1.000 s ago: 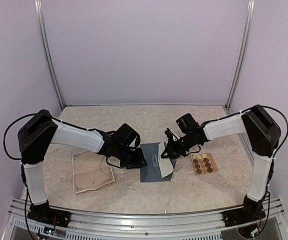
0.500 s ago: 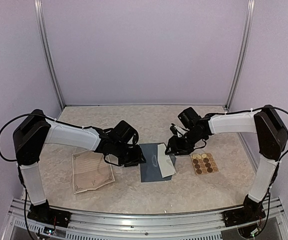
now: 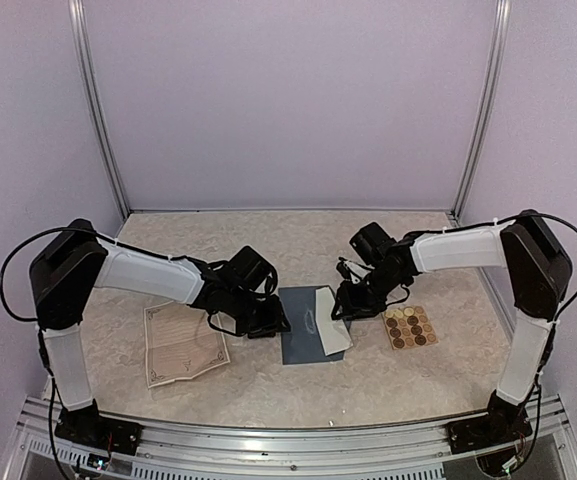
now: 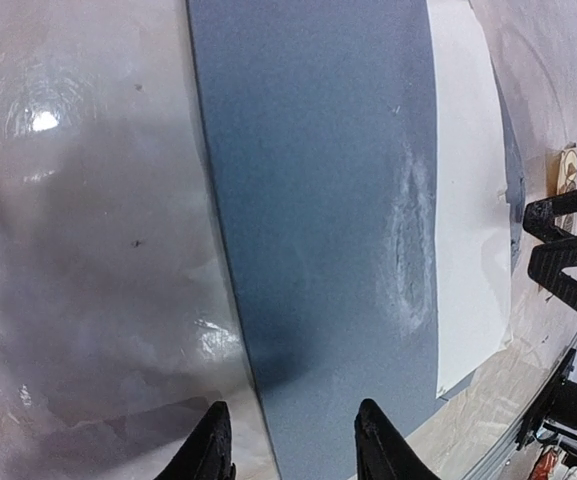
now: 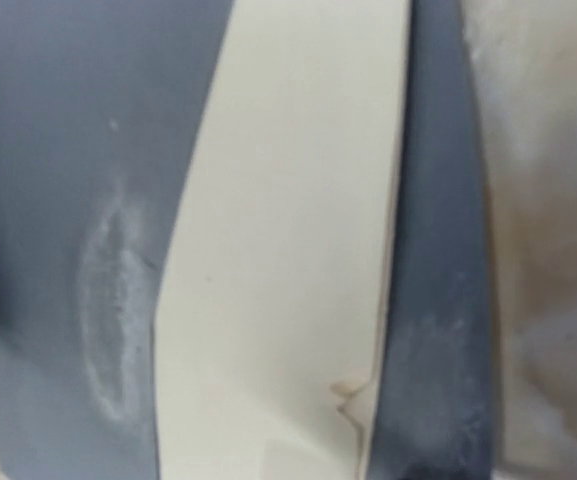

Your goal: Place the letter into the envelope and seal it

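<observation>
The slate-blue envelope [image 3: 303, 325] lies flat mid-table, also seen in the left wrist view [image 4: 318, 200] and the right wrist view [image 5: 48, 150]. Its cream-white flap [image 3: 334, 325] [image 5: 288, 250] is folded open over its right part. The letter [image 3: 181, 342], a cream sheet with an ornate border, lies apart to the left. My left gripper [image 3: 278, 322] [image 4: 293, 445] is open, its fingertips straddling the envelope's left edge. My right gripper [image 3: 343, 305] [image 4: 540, 235] hovers at the flap's right edge, its two tips slightly apart and holding nothing. The right wrist view does not show its fingers.
A tan sheet of round brown stickers [image 3: 409, 327] lies right of the envelope, in front of the right forearm. Metal posts and lilac walls close in the back and sides. An aluminium rail [image 3: 288, 435] runs along the near edge.
The right gripper has let go of the white flap, pulled back a little and returned. The flap now lies flatter on the envelope. The left arm has barely shifted.
</observation>
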Available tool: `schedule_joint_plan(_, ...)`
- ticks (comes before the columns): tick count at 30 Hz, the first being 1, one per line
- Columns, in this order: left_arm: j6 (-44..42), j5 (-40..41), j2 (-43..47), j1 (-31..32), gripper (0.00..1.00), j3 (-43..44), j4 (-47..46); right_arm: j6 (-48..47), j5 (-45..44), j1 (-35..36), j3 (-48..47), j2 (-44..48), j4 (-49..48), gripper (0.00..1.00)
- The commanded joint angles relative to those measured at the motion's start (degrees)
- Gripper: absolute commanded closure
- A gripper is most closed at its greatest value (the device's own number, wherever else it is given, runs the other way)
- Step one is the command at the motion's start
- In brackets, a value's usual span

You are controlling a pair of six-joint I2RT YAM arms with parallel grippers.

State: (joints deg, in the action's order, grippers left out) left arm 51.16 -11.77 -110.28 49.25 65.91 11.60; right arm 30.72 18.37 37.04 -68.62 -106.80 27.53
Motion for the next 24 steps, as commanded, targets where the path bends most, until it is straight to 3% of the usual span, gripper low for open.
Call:
schedule_joint_plan(1, -0.3, -1.0, -1.8, -0.2, 0.63, -0.6, -1.0, 0.3, -0.9, 0.8, -1.2, -2.5, 1.7, 0.60)
schedule_joint_plan(13, -0.5, -2.1, -3.7, 0.0, 0.74, -0.9, -1.7, 0.2, 0.0, 2.1, -2.6, -5.1, 2.3, 0.66)
schedule_joint_plan(24, -0.4, -2.3, -4.0, 0.8, 0.75, -0.6, -1.8, 0.6, 0.5, 4.5, -5.6, -7.4, 3.4, 0.72)
